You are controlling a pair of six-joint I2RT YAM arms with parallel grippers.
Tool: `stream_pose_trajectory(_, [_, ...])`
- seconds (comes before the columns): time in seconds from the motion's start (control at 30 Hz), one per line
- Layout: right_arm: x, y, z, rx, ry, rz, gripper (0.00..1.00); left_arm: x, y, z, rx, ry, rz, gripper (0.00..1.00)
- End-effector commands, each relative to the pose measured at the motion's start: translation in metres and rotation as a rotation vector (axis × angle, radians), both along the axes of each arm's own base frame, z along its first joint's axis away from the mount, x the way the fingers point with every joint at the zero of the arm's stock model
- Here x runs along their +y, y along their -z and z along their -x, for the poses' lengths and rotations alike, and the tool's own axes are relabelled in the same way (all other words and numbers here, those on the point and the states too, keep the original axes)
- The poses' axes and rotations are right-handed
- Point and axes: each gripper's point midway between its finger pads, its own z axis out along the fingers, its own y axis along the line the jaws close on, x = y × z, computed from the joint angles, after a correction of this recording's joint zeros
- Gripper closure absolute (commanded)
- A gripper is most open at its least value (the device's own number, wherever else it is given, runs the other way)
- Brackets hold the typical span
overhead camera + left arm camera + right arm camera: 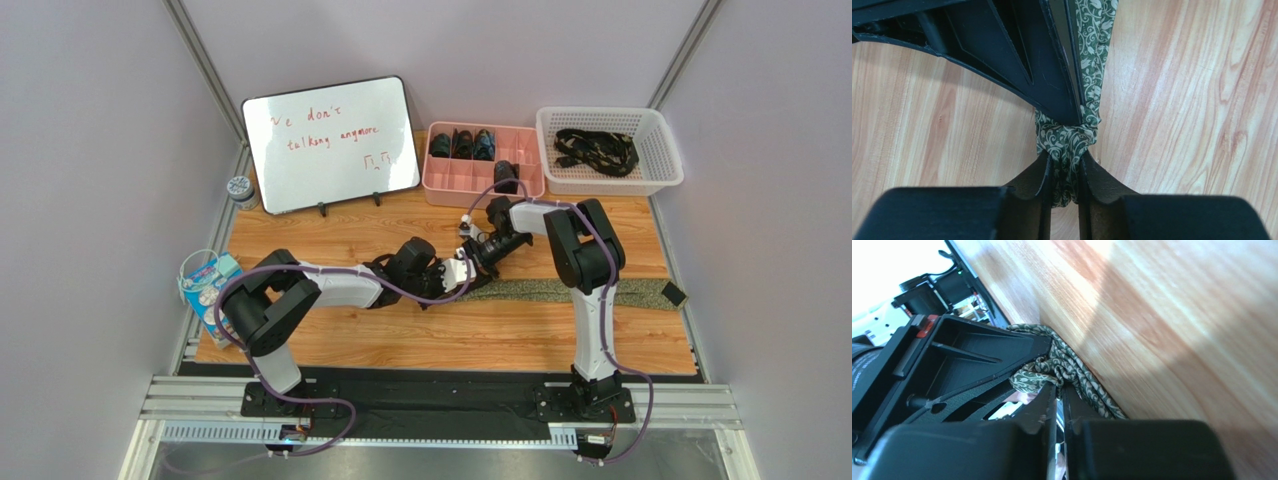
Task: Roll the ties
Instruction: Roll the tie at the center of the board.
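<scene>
Left wrist, left hand [1064,169] pinching bunched olive tie [1094,60], right hand [1056,392] nearly closed touching it

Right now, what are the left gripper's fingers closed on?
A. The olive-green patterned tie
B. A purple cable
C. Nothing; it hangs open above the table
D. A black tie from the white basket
A: in the left wrist view the left gripper pinches a bunched fold of the olive-green tie between its fingers, with the wooden table beneath.
</scene>
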Motion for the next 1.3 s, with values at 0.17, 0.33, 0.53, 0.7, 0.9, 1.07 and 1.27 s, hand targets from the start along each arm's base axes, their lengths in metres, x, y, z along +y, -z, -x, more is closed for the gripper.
stream_pose_trajectory(0.17, [-0.02,-0.029,-0.03,-0.17,0.041,0.1,0.66,0.023,0.015,0.005,0.013,-0.009,-0.147,0.87])
stream_pose_trajectory(0.33, [-0.017,-0.044,-0.023,-0.147,0.045,0.07,0.57,0.025,0.023,0.002,0.036,-0.034,-0.188,0.87])
stream_pose_trajectory(0.53, [-0.002,-0.043,-0.014,-0.143,0.012,0.067,0.57,0.024,0.023,0.001,0.043,-0.032,-0.19,0.87])
stream_pose_trajectory(0.7, [0.007,-0.033,-0.018,-0.16,-0.001,0.088,0.61,0.024,0.023,0.001,0.044,-0.033,-0.193,0.87])
stream_pose_trajectory(0.9, [0.006,-0.002,-0.02,-0.147,-0.016,0.148,0.86,0.023,0.022,0.002,0.049,-0.036,-0.19,0.84])
stream_pose_trajectory(1.07, [-0.003,0.023,-0.019,-0.121,-0.017,0.229,1.0,0.021,0.009,0.001,0.04,-0.046,-0.143,0.74])
stream_pose_trajectory(1.27, [-0.012,0.034,-0.014,-0.114,-0.018,0.279,1.0,0.03,-0.001,0.0,0.06,-0.08,-0.104,0.45])
